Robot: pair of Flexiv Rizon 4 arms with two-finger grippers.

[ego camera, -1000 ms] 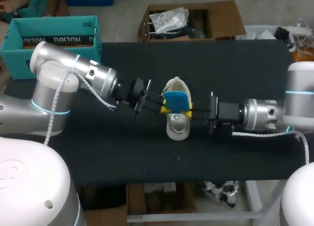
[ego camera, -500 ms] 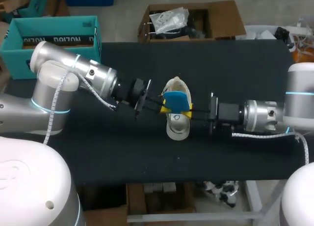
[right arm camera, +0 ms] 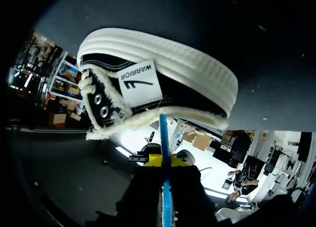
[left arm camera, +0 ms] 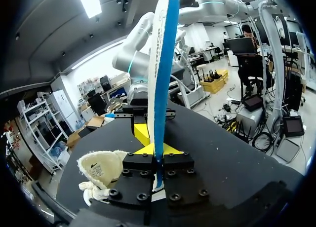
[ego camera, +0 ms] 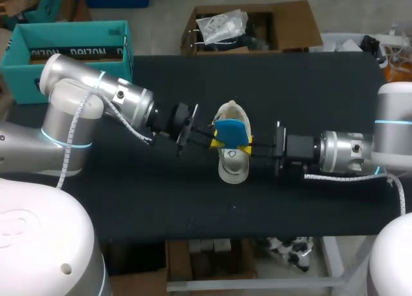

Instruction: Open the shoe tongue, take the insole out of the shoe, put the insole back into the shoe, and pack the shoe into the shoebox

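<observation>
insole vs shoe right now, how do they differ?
Colour: the insole is blue, the shoe cream-white and black. Support: the insole is off the table, pinched from opposite sides by the left gripper and right gripper; the shoe rests on the table, ungripped. Shape: the insole is a thin sheet, the shoe bulky. Shared: both are mid-table, the insole above the shoe.

Blue insole (left arm camera: 160,84) upright, clamped in left end effector (left arm camera: 158,157), cream shoe (left arm camera: 101,169) just beside

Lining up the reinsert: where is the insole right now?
In the head view, the blue insole is at mid-table just above the shoe, gripped at either side by the left gripper and the right gripper.
</observation>
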